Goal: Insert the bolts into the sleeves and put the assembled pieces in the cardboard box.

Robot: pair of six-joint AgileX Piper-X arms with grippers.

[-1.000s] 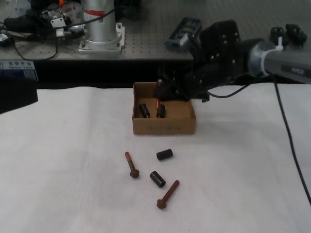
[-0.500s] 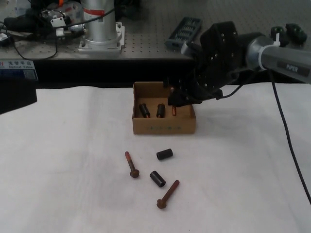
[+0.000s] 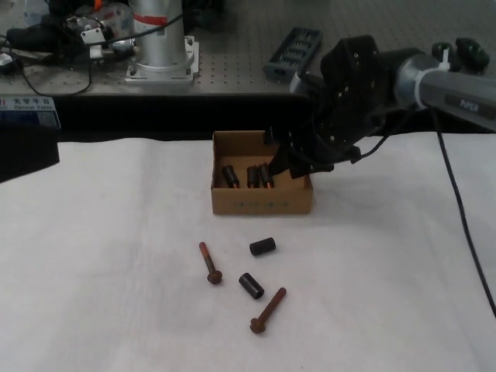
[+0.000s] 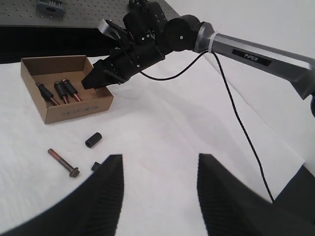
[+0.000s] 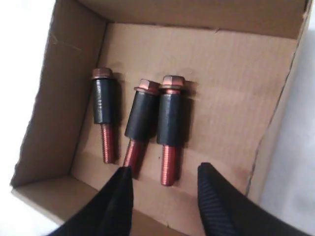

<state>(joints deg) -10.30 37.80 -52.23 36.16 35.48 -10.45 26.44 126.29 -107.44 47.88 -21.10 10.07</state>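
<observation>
A white cloth (image 3: 101,271) covers the tabletop (image 3: 465,341). Behind it runs a dark gap and then a perforated metal plate (image 3: 232,46). At the left of that plate lie cables (image 3: 39,46) and stands a metal column (image 3: 159,31); farther right sits a ridged grey block (image 3: 293,50).

There is one cardboard box (image 3: 262,205), open at the top, on the cloth near its far edge. In it lie three assembled pieces side by side, each a copper-coloured bolt wearing a black sleeve: the first (image 5: 105,101) a little apart, the second (image 5: 143,115) and the third (image 5: 172,118) touching.

On the cloth in front of the box lie four loose parts. The two bolts are one (image 3: 209,262) to the left and one (image 3: 268,309) nearer and to the right. The two sleeves are one (image 3: 263,247) closer to the box and one (image 3: 251,285) between the two bolts.

The right claw (image 5: 165,167) hangs over the box's right part, fingers spread and grasping nothing. The left claw (image 4: 160,157) is over bare cloth, also released and empty.
</observation>
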